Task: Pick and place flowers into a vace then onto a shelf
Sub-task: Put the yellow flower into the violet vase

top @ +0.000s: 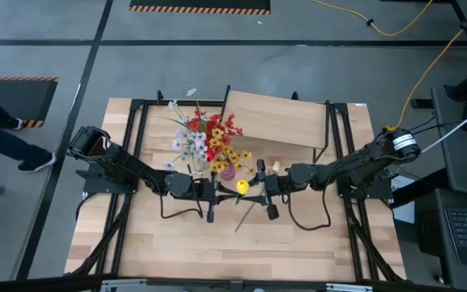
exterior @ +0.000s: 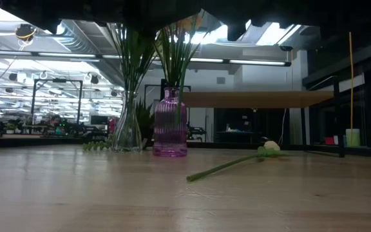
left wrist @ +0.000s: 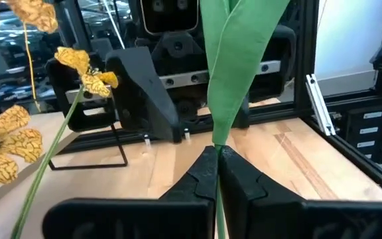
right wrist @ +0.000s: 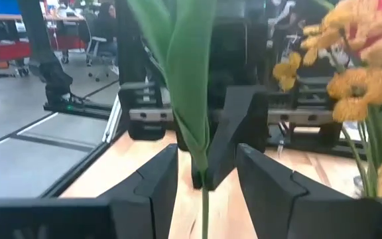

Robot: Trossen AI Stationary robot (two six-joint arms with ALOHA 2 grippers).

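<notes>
Tabletop (top: 177, 243): left gripper (top: 214, 192) fingers clamp upright green-leaved flower stem (left wrist: 234, 73)

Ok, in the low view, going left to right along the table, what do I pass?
Clear vase → purple vase → loose flower lying on the table → shelf leg.

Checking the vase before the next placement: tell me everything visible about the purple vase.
The purple vase is ribbed and translucent, glass by its look, with a narrow neck over a wider body. It stands upright on the table and holds green stems topped by yellow blossoms. A clear vase stands close beside it; whether they touch cannot be told.
</notes>
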